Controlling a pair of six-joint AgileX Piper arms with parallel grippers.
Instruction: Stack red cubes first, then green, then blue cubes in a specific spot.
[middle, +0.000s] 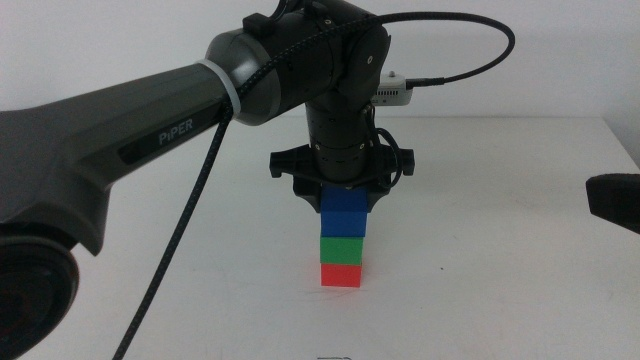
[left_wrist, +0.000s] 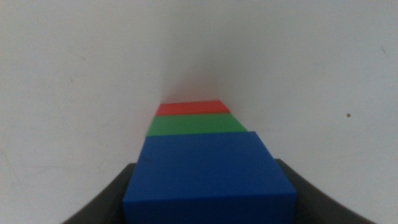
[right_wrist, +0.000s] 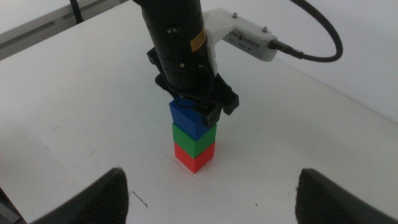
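1. Blue cube (middle: 345, 217): small, matte, deep blue, with sharp edges. It sits on top of the green cube (middle: 343, 248), which sits on the red cube (middle: 340, 273).
2. Handling, as a judgement: it looks rigid and light, and the matte faces should offer fair grip. Hold it on two opposite side faces, square to the jaws.
3. Alignment: the blue cube appears slightly offset from the green one beneath; the stack is upright.
4. Left gripper (middle: 345, 200): directly above the stack, jaws closed against the blue cube's sides.
5. Right gripper (right_wrist: 211, 199): waits well apart from the stack, jaws spread wide and holding nothing.
6. White table (middle: 500, 260): the stack stands near its middle.
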